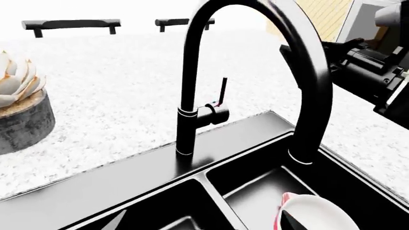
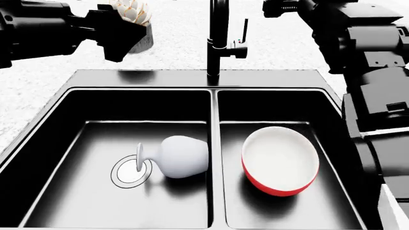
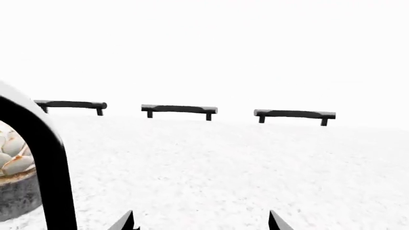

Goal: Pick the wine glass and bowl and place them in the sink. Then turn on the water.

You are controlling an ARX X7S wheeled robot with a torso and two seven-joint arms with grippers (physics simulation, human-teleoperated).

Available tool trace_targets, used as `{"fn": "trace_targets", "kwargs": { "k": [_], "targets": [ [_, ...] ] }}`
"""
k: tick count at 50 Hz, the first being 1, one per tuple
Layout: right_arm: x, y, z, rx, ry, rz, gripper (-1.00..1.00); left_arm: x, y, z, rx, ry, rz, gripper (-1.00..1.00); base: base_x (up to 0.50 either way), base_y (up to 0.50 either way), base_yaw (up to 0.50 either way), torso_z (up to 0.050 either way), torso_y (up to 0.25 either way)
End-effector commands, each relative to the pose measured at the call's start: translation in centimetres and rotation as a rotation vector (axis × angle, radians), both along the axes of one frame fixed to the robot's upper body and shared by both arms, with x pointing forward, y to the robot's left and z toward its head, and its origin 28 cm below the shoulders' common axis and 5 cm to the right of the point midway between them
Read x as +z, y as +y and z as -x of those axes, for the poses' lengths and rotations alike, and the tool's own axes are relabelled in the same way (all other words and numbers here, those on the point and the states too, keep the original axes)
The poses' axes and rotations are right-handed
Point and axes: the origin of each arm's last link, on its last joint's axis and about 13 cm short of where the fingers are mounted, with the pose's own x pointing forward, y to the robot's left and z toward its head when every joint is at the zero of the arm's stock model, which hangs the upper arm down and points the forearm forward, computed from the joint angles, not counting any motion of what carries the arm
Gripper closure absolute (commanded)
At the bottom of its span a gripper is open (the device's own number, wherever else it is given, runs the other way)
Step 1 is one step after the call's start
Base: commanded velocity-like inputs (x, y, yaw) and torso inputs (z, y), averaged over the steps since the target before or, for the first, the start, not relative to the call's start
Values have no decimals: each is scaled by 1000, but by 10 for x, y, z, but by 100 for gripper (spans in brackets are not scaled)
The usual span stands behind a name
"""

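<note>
One black rectangular double-basin sink [image 2: 211, 79] holds two vessels. One opaque grey-white wine glass [image 2: 176, 156] lies on its side below the left gripper [image 2: 118, 31], foot toward the round drain [image 2: 130, 172]. One glossy red, white-lined bowl [image 2: 280, 160] sits tilted below the right gripper [image 3: 199, 224], whose two fingertips stand apart, empty. The left gripper's opening cannot be told. One curved black faucet [image 2: 221, 40] rises between them.

Your robot was black nearly throughout. The left arm [image 2: 45, 28] was a run of blocky, glossy housings ending in a chunky angular head. The right arm [image 2: 370, 52] stacked squared segments with pale grey panels catching the light. At the right gripper [image 3: 199, 223] you saw two thin, dark, pointed fingertips [image 3: 124, 223].
</note>
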Motion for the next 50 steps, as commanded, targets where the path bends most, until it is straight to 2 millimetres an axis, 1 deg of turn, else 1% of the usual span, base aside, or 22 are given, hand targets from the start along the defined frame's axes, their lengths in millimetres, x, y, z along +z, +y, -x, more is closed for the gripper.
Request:
{"fn": "trace_targets", "kwargs": {
  "k": [1, 6, 12, 20, 30, 40, 50],
  "targets": [
    [-1, 26, -5, 91, -16, -44, -100, 1, -2, 3, -19, 2, 51, -100, 0, 0, 0, 0, 0],
    [-4, 39, -6, 133, -12, -43, -100, 1, -3, 4, -23, 7, 76, -100, 0, 0, 0, 0, 0],
    [-7, 49, -7, 199, -38, -59, -100, 2, -4, 3, -35, 6, 117, -100, 0, 0, 0, 0, 0],
    [-17, 45, -9, 169, -55, -72, -100, 7, -5, 5, -51, -2, 156, -100, 0, 0, 0, 0, 0],
    [-16, 42, -9, 155, -60, -87, -100, 8, -7, 3, -67, -10, 142, -100, 0, 0, 0, 0, 0],
    [-17, 39, -9, 111, -61, -83, -100, 7, -6, 4, -66, -11, 128, -100, 0, 0, 0, 0, -164],
    [-17, 38, -10, 104, -65, -84, -100, 9, -6, 4, -63, -13, 125, -100, 0, 0, 0, 0, -181]
  ]
}}
